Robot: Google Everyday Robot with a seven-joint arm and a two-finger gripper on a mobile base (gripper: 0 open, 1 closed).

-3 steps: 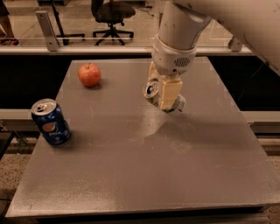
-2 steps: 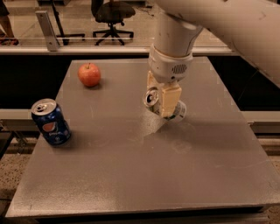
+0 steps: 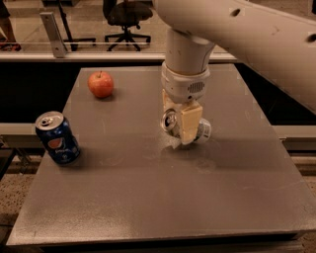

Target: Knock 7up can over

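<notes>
The 7up can [image 3: 203, 131] is silvery with a silver pull-tab top [image 3: 170, 120]. It is tipped sideways between my gripper's fingers, just above the middle of the grey table [image 3: 148, 197], with its top facing left. My gripper [image 3: 185, 127] hangs from the big white arm straight down over the can. Its beige tip crosses the can's middle and hides that part. The can's base end sticks out to the right of the gripper.
A blue Pepsi can [image 3: 57, 138] stands upright near the table's left edge. A red apple [image 3: 100, 84] sits at the back left. Beyond the table are a rail and an office chair [image 3: 126, 15].
The gripper has come lower and a little nearer to the front, and the tipped 7up can has moved with it. The Pepsi can and apple have not moved.
</notes>
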